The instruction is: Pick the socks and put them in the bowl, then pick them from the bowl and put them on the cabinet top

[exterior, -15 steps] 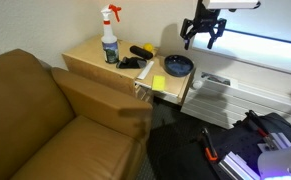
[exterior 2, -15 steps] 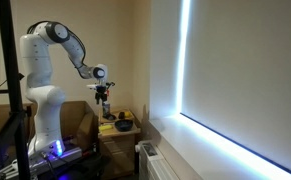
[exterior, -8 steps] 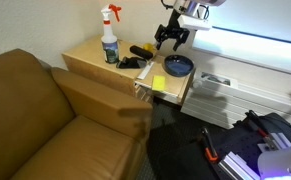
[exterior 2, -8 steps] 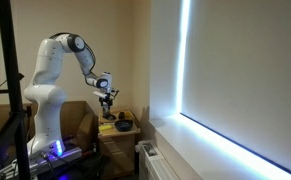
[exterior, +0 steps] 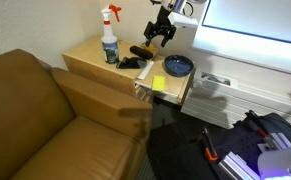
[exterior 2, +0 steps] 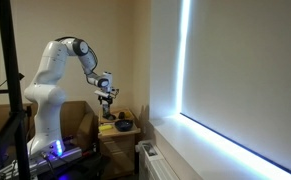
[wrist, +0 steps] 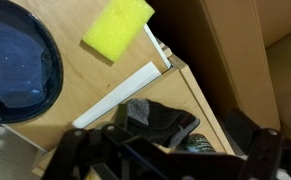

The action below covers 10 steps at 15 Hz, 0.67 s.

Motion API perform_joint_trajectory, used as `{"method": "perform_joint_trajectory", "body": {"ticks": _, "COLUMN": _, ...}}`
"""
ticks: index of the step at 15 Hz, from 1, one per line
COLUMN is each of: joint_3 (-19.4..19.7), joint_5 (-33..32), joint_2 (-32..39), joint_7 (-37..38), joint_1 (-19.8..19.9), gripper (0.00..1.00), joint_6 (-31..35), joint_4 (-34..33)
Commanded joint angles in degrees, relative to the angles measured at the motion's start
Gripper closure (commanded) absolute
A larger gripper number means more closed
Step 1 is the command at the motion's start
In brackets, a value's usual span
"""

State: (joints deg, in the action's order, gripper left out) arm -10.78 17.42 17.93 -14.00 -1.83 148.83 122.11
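Dark socks (exterior: 137, 56) lie in a heap on the wooden cabinet top (exterior: 90, 58), between a spray bottle and a dark blue bowl (exterior: 178, 66). In the wrist view the socks (wrist: 161, 124) lie just ahead of the fingers, with the bowl (wrist: 15, 60) at the upper left. My gripper (exterior: 160, 33) hangs open and empty above the cabinet, over the gap between socks and bowl. It also shows in an exterior view (exterior 2: 108, 98) above and left of the bowl (exterior 2: 123, 125). The bowl looks empty.
A white spray bottle (exterior: 109, 40) with a red trigger stands on the cabinet. A yellow sponge (exterior: 159, 84) lies near the cabinet's front edge (wrist: 118, 27). A brown sofa (exterior: 45, 120) stands beside the cabinet. Clamps and metal rails lie on my black stand.
My gripper has moved from high beyond the bowl, across and downward, to above the socks' side of the cabinet. The socks, bowl and sponge have not moved.
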Motion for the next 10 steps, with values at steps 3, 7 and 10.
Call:
{"method": "perform_joint_trajectory", "body": {"ticks": 3, "joint_3": -0.9, "joint_5": -1.3, "joint_2": 4.3, "joint_7": -3.7, "joint_1": 0.3, "gripper": 0.00, "joint_6": 0.1, "joint_4": -3.4}}
{"method": "perform_joint_trajectory", "body": {"ticks": 7, "joint_3": 2.5, "joint_5": -15.6, "joint_2": 12.6, "joint_7": -1.6, "joint_1": -3.8, "gripper": 0.00, "joint_6": 0.3, "joint_4": -11.0}}
{"method": "perform_joint_trajectory", "body": {"ticks": 10, "joint_3": 5.4, "joint_5": -24.7, "joint_2": 19.1, "joint_7": 0.9, "joint_1": -6.9, "gripper": 0.00, "joint_6": -0.5, "joint_4": -18.5}}
